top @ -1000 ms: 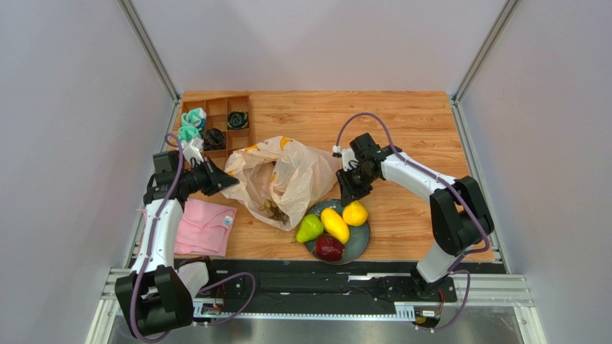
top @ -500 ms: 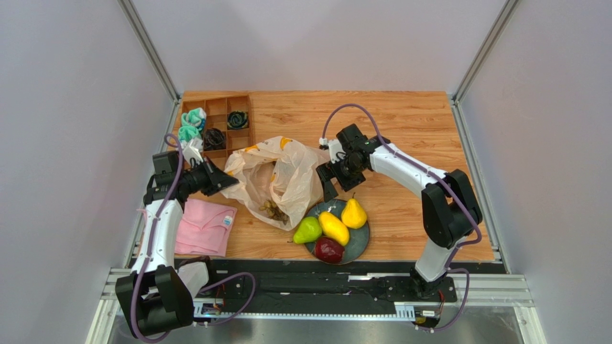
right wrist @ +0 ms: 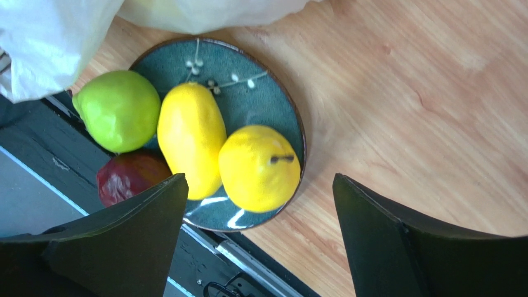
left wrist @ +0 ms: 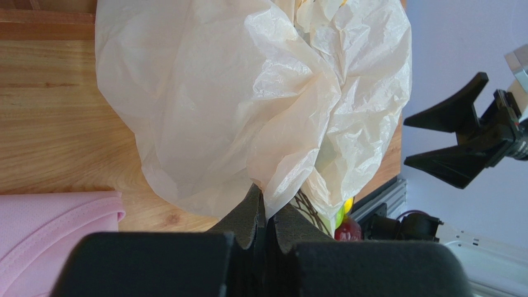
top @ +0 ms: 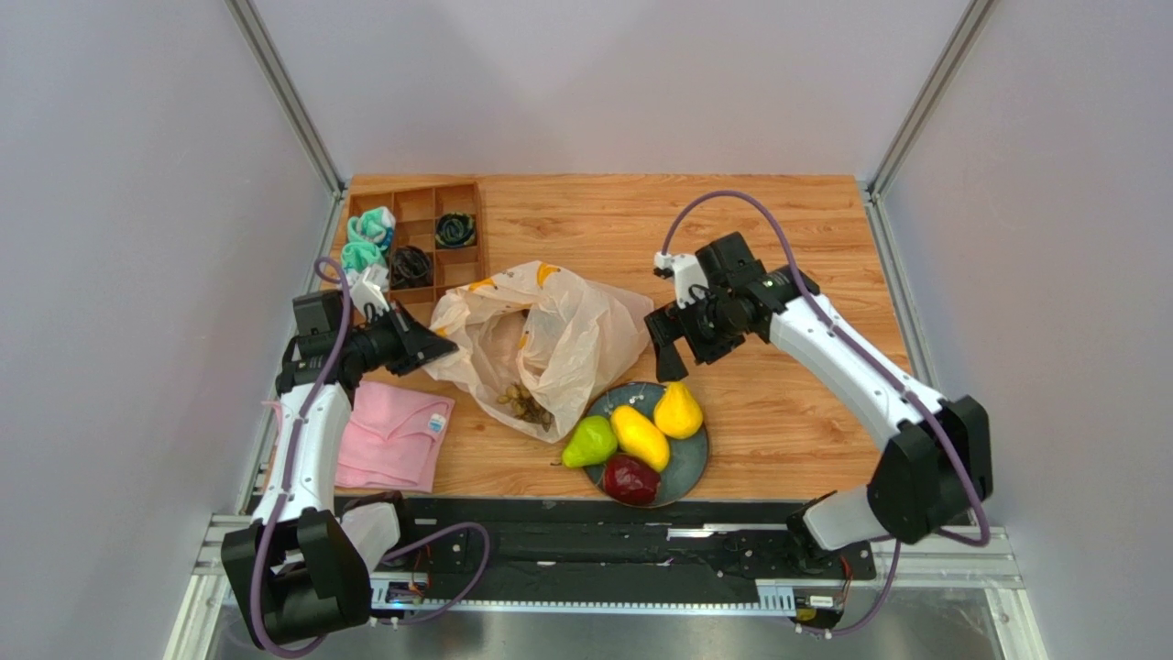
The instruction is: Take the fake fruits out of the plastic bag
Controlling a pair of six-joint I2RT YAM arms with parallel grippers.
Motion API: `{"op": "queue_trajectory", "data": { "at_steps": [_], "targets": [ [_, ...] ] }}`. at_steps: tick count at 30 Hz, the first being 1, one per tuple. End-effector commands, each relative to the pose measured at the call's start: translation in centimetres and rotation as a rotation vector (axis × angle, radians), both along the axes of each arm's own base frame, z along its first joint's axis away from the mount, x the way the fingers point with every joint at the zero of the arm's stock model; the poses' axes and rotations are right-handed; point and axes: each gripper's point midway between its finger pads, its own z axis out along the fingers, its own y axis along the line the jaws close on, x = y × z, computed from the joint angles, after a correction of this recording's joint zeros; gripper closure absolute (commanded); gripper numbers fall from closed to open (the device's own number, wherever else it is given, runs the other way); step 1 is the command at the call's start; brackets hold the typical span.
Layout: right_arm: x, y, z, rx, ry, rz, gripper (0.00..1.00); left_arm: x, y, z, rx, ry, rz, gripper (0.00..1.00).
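Fake fruits (top: pixel 642 433) look mostly out: four on the plate (top: pixel 687 461) beside the plastic bag (top: pixel 558 330), grape bunch (top: pixel 521 402) left in its mouth, left claw (top: pixel 441 351) pinching the bag, right claw (top: pixel 671 360) wide and empty.

Top view: bright, even, diffuse light from overhead; sharp across the whole field. Shadows on the table (top: pixel 771 234) are short and soft, beside the plastic bag (top: pixel 537 337) and the plate (top: pixel 695 454).

Left wrist view: light passes through the bag's film, and the upper folds are nearly washed out. The fingers (left wrist: pixel 242 216) of the left gripper (left wrist: pixel 263 204) are dark and soft (too close for focus).

Right wrist view: white glare streaks on the plate glaze at the near rim; mild sheen on the round yellow fruit (right wrist: pixel 257 167). The fingers (right wrist: pixel 396 247) of the right gripper (right wrist: pixel 260 179) are underlit and slightly blurred
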Motion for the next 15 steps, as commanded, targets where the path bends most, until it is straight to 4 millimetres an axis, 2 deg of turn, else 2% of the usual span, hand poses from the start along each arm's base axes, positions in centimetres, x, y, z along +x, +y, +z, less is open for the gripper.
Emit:
{"op": "queue_trajectory", "data": {
  "at_steps": [1, 2, 3, 6, 8, 11, 12, 15],
  "targets": [
    [-1.8, -1.6, 0.5, -0.011, -0.045, 0.006, 0.13, 0.6, 0.2, 0.3, -0.005, -0.027, 0.010, 1.00],
    [-2.2, -1.4, 0.4, 0.003, -0.032, 0.023, 0.18, 0.5, 0.2, 0.2, -0.008, -0.025, 0.009, 1.00],
    [-2.5, -1.3, 0.1, 0.005, -0.012, 0.030, 0.30, 0.6, 0.2, 0.3, -0.008, -0.027, 0.008, 1.00],
    [-3.6, -0.7, -0.6, 0.035, 0.066, 0.054, 0.49, 0.7, 0.2, 0.4, -0.014, -0.023, 0.008, 1.00],
    [-3.9, 0.0, -1.2, 0.064, 0.102, 0.075, 0.53, 0.8, 0.3, 0.5, -0.011, -0.027, 0.010, 1.00],
    [-3.0, 0.7, -1.7, 0.069, 0.112, 0.077, 0.57, 0.7, 0.2, 0.7, -0.007, -0.036, 0.007, 1.00],
    [-2.6, 0.8, -2.6, 0.053, 0.143, 0.073, 0.59, 0.7, 0.3, 0.6, -0.006, -0.034, 0.010, 1.00],
    [-1.2, 1.6, -3.2, 0.042, 0.174, 0.053, 0.58, 0.4, 0.2, 0.6, -0.008, -0.028, 0.006, 1.00]
  ]
}}
